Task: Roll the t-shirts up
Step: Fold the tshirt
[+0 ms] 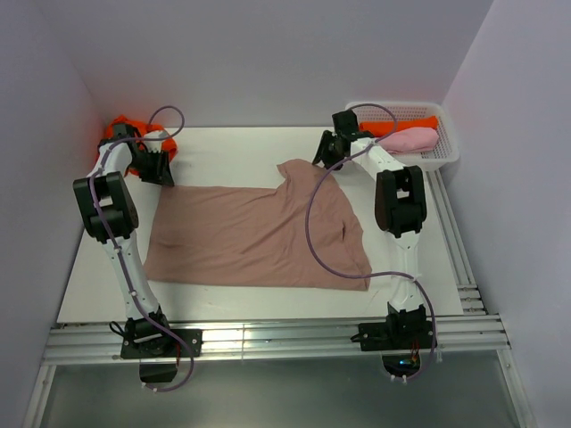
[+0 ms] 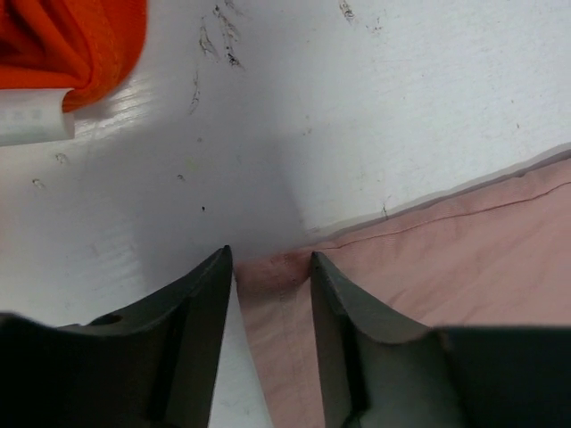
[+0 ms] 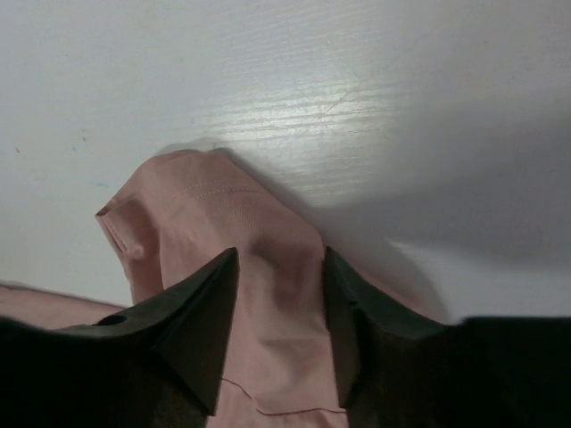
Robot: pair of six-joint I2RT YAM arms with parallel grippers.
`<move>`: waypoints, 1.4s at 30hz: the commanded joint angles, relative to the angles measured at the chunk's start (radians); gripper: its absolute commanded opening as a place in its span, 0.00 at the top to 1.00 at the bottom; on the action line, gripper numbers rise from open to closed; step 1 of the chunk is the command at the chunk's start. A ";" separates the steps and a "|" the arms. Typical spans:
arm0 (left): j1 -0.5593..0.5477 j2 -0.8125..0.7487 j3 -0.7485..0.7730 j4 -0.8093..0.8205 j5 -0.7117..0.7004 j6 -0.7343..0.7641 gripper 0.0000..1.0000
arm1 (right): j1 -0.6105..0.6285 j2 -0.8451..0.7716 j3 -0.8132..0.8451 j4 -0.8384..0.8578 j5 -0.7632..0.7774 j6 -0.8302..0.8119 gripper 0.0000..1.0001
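White table [image 1: 232, 147] beneath pinkish-brown t-shirt [image 1: 254, 236]

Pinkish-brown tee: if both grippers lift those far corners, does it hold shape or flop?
Probably flops: the pinkish-brown t-shirt lies flat and already bunches between the right gripper fingers. Likely light, thin cloth. It may drag and wrinkle rather than slide cleanly; the left gripper is closing on only a corner.

Pale lavender walls [image 1: 268, 53] enclose a scuffed white table [image 1: 232, 147] edged by aluminium rails [image 1: 285, 339], evenly lit.
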 commanded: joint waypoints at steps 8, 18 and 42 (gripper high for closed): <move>-0.009 -0.018 0.048 -0.010 0.032 -0.013 0.90 | 0.007 -0.017 0.026 0.029 0.008 -0.015 0.73; -0.010 -0.071 0.022 0.027 0.054 -0.011 1.00 | 0.007 -0.150 -0.098 0.115 0.103 -0.017 0.93; 0.056 -0.120 0.016 0.010 0.149 0.024 1.00 | 0.004 -0.433 -0.434 0.249 0.168 -0.025 0.99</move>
